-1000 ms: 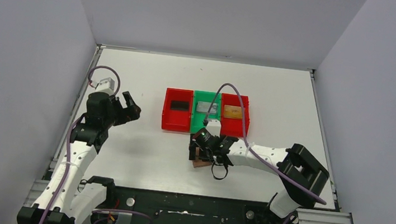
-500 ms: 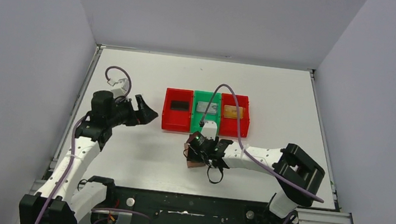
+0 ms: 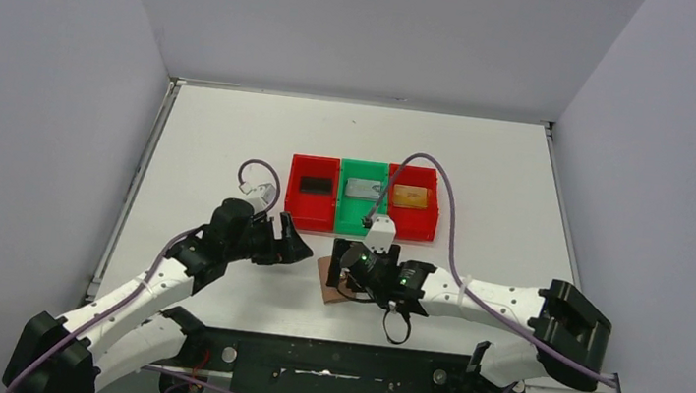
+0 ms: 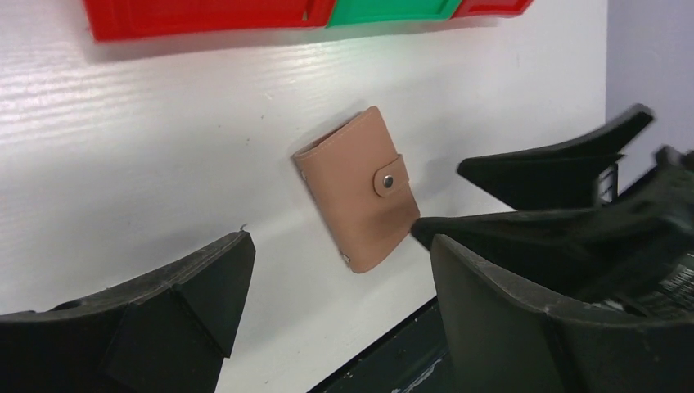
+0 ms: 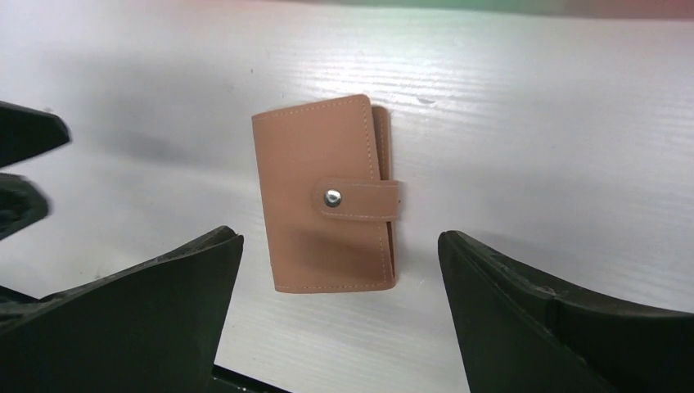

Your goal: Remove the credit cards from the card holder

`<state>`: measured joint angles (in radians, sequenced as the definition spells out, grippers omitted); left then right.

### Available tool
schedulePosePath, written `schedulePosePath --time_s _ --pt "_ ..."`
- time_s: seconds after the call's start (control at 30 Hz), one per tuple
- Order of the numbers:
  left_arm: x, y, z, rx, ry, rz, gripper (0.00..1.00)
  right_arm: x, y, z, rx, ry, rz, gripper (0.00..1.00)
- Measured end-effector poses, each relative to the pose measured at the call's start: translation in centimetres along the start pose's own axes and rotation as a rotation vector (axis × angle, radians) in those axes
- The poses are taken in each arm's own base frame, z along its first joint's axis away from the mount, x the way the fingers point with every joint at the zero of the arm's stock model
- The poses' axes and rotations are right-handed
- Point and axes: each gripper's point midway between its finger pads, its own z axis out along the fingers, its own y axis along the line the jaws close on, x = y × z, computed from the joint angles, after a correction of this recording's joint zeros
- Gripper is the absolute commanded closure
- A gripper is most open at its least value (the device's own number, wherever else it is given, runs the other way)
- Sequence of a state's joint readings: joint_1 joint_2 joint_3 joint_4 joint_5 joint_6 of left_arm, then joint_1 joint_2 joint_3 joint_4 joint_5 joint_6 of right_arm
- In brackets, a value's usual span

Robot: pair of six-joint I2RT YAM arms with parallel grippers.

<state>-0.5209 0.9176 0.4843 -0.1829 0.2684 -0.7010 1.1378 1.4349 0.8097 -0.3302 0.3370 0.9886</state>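
While the tan card holder (image 5: 327, 195) is lying closed, strap snapped, on the white table (image 3: 232, 134) close to its near edge, the right gripper (image 5: 337, 239) is hanging directly over it with jaws spread wide and gripping nothing. The left gripper (image 4: 335, 244) is pointing at it from the left, equally wide and empty. Farther back, three bins are sitting in a touching row: the left red bin (image 3: 309, 216) is holding a black card (image 3: 315, 185), the green bin (image 3: 364, 166) a silver-grey card (image 3: 362, 189), and the right red bin (image 3: 425, 227) a gold-orange card (image 3: 408, 196).
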Motion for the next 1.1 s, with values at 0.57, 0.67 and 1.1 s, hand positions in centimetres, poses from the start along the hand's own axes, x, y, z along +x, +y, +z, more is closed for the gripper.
schedulePosePath --time_s 0.57,0.67,1.1 --pt "3.2 2.3 1.8 -0.023 -0.023 -0.166 0.33 -0.6 -2.4 2.1 -0.008 -0.019 0.038 0.21" --pt "3.2 2.1 2.0 -0.015 -0.021 -0.172 0.37 -0.6 -1.2 2.5 -0.005 -0.005 0.007 0.25" --pt "3.4 1.8 2.3 0.001 -0.020 -0.187 0.42 0.9 -1.2 2.9 0.048 0.044 -0.064 0.39"
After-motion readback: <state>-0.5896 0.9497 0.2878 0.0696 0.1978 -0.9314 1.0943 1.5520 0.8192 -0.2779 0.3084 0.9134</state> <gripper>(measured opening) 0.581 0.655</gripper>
